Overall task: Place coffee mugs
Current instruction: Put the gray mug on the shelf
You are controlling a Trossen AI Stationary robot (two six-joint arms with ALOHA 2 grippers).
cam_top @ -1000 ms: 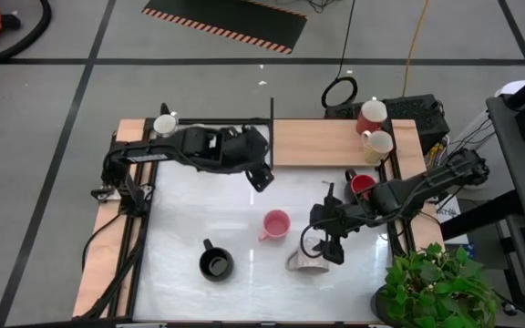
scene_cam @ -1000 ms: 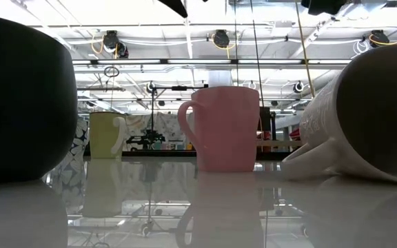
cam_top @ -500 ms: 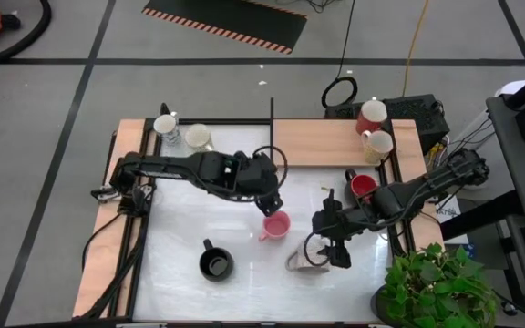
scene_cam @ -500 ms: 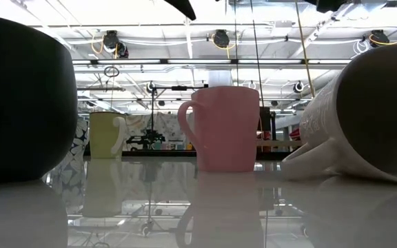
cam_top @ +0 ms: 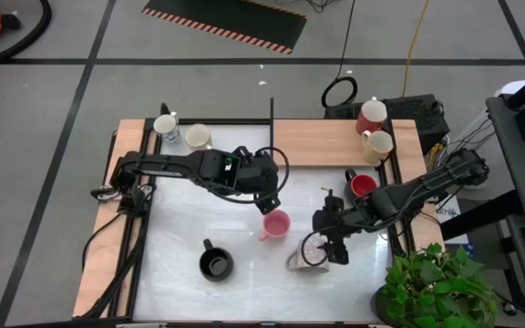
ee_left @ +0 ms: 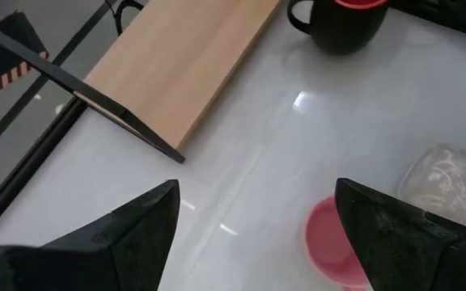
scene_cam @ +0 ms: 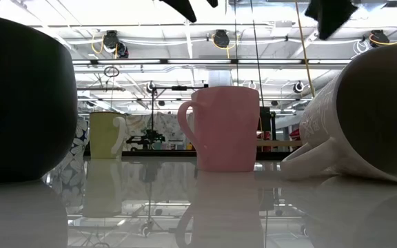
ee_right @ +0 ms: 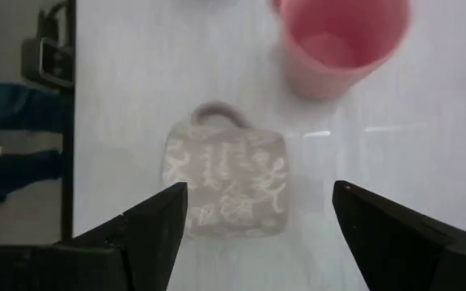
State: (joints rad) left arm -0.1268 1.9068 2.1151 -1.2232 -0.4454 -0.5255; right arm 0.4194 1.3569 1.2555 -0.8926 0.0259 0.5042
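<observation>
Right now the left gripper (cam_top: 267, 202) hangs high up near the upright pink mug (cam_top: 276, 223) mid-table, jaws spread wide and holding nothing. Nearby, the right gripper (cam_top: 328, 244) hovers over a patterned grey mug (cam_top: 306, 261) lying on its side, jaws likewise spread.

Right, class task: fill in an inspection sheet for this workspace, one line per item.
Surface: glossy white table with a wooden shelf at the back.
Job's things: pink mug upright; patterned grey mug on its side; black mug upright; red-lined mug at the right edge; other mugs on the shelf corners.
Clutter: nothing seen.
Grippers: left tool open, high up near the pink mug; right tool open, over the grey mug.
Cables: yellow cable on the floor.
Surroundings: potted plant by the table's corner.
</observation>
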